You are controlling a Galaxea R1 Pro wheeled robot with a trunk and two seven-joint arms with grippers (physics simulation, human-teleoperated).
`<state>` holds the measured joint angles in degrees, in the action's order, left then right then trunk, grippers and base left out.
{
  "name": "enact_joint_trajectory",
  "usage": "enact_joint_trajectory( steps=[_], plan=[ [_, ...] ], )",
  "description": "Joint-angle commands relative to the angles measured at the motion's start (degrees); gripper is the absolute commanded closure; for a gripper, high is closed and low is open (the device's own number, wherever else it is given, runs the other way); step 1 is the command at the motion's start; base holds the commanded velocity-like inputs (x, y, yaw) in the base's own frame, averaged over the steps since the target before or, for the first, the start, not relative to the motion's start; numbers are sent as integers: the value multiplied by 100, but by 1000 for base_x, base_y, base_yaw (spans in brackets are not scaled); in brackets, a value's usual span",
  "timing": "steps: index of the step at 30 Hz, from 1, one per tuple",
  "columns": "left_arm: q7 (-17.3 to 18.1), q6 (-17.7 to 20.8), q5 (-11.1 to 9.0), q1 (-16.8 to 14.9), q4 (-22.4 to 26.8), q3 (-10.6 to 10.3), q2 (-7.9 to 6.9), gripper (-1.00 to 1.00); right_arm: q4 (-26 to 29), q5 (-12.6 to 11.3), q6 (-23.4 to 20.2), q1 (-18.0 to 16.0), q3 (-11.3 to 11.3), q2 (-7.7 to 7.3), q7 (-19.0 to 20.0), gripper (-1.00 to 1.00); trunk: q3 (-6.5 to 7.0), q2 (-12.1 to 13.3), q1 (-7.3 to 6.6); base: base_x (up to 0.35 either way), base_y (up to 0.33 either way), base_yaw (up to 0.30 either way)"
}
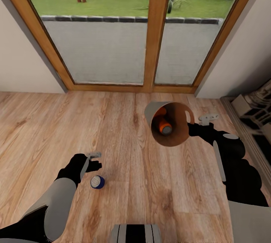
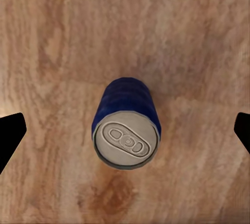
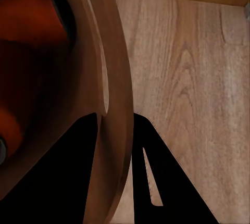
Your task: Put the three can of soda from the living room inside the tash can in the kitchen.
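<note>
Left gripper (image 1: 95, 160): fingers (image 2: 10, 135) spread wide, touching nothing, hovering over one dark blue can of soda (image 2: 126, 125) standing upright on the wood floor (image 1: 124, 182). 
Right gripper (image 1: 192, 120): fingers (image 3: 148, 182) pinching the rim of the tash can (image 1: 177, 139), one inside the wall, one outside; wastebasket lifted and tilted, mouth toward the head camera. 
Orange cans of soda (image 1: 162, 124): two, lying inside it. 
Labels: none legible; blue can's silvery top shows a pull tab.
</note>
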<state>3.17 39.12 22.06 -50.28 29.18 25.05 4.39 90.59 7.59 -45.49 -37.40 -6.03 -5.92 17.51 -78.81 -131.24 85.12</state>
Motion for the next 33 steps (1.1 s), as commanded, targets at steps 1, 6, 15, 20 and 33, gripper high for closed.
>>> enact_joint_trajectory(
  steps=[1,6,15,20,33],
  plan=[
    [0,0,0,-2,0,0,0,-100,11,-93,-7,-3,3,3,25,100,-27,-42,21,0,0,0],
    [0,-1,0,-6,0,3,0,-100,12,-92,-6,3,13,16,25,100,-161,-243,131,0,0,0],
    [0,-1,0,-2,0,0,25,-100,12,-91,-4,5,13,16,25,100,-274,-323,175,0,0,0],
    [0,-1,-1,-2,0,2,41,-100,11,-84,-8,5,6,19,25,100,-286,-323,175,0,0,0],
    [0,-5,-2,-3,0,0,44,-100,11,-83,-3,22,4,42,25,100,-298,-323,175,0,0,0]
  ],
)
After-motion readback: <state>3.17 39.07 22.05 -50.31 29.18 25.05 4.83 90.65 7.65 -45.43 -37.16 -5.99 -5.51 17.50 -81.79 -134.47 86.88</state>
